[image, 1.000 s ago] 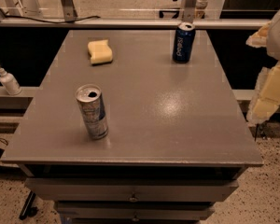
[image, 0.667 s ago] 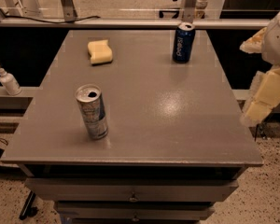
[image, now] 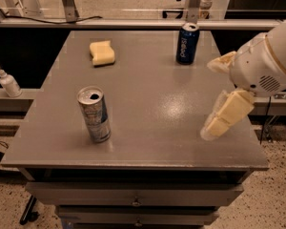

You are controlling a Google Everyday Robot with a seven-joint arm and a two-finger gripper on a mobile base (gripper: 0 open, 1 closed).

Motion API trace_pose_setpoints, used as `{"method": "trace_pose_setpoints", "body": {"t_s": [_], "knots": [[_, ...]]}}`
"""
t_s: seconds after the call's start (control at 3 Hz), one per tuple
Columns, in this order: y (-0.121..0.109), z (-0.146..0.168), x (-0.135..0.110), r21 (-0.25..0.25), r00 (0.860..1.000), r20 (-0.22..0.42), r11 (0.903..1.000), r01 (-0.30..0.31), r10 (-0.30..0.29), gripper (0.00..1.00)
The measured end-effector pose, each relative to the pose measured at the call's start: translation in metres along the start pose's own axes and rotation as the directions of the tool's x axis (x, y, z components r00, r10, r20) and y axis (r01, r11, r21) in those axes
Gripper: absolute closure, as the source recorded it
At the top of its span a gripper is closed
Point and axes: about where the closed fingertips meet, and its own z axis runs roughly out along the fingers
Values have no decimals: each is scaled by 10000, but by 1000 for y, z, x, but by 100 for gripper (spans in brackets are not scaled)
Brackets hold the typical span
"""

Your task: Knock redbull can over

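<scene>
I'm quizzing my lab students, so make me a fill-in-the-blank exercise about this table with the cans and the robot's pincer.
1. The redbull can stands ____ at the front left of the table.
2. The sponge at the back left is ____ in colour.
3. The open pincer hovers at the table's ____ side in the camera view, touching nothing.
Missing words: upright; yellow; right.

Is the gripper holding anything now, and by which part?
Nothing is held. The gripper, jaws open and empty, is above the table near its right edge.
</scene>
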Motion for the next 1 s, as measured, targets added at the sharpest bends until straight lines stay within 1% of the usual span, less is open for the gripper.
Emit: {"method": "trace_pose_setpoints", "body": {"t_s": [0.33,0.67,1.0], "knots": [[16,30,-26,-210,9925,1223,9998,0,26,0],[37,57,-63,-569,9739,2269,9984,56,75,0],[37,57,-63,-564,9740,2264,9984,62,67,0]]}}
